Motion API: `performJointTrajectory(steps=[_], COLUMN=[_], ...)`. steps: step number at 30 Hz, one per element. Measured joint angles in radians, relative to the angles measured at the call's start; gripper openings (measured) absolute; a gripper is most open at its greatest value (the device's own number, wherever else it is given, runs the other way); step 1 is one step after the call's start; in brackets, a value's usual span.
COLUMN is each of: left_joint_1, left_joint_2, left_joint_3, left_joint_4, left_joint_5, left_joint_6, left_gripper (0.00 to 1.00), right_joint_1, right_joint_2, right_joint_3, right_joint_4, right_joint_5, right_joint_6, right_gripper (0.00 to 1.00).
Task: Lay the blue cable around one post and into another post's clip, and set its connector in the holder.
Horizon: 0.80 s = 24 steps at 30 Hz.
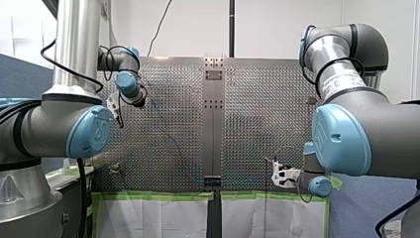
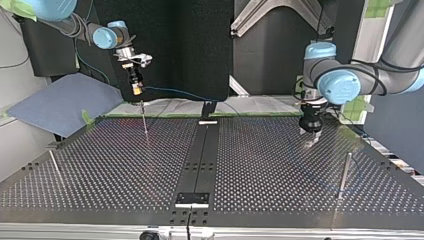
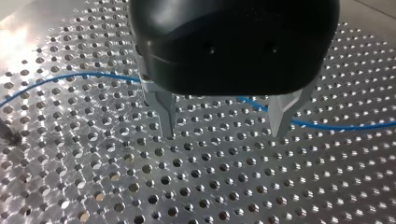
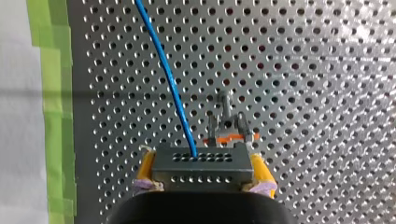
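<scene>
Blue cable (image 4: 175, 93) runs out of the grey connector (image 4: 201, 158), which our right tool (image 4: 203, 173) clamps between its yellow pads (image 4: 147, 168) in the air, directly over a thin post (image 4: 228, 126) with an orange part at its head. From there the cable trails away to the tabletop (image 3: 210, 186) and crosses beneath our left tool (image 3: 223, 119). That tool's metal fingers (image 3: 166, 114) stand wide apart and empty, tips just above the perforated surface. The cable is not yet around any post, in any clip or seated in a holder.

We judge the risks as follows. The left tool's tips hang so near the holes that a closing move could pinch bare metal and miss the thin cable, or push it aside. The span between the two tools looks slack, so pulling it could snag it on the post below the connector or drag it off line. The right tool sits over that post, and a straight descent could strike it. A sideways tug on the cable could also twist the connector in the pads.
</scene>
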Motion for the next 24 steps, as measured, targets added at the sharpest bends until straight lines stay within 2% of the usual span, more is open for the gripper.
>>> performJointTrajectory(steps=[7,15,24], left_joint_1=[0.014,0.027,0.039], left_joint_2=[0.054,0.122,0.207], left_joint_3=[-0.030,0.019,0.103], left_joint_4=[-0.052,-0.120,-0.204], left_joint_5=[-0.043,-0.093,-0.121], left_joint_6=[0.027,0.087,0.121], left_gripper=[0.99,0.99,0.99], right_joint_1=[0.000,-0.008,-0.025], right_joint_2=[0.000,0.000,0.000], right_joint_3=[0.000,0.000,0.000], right_joint_4=[0.001,0.004,0.011], right_joint_5=[-0.014,-0.009,0.045], right_joint_6=[0.002,0.005,0.017], right_gripper=[0.00,0.00,0.00])
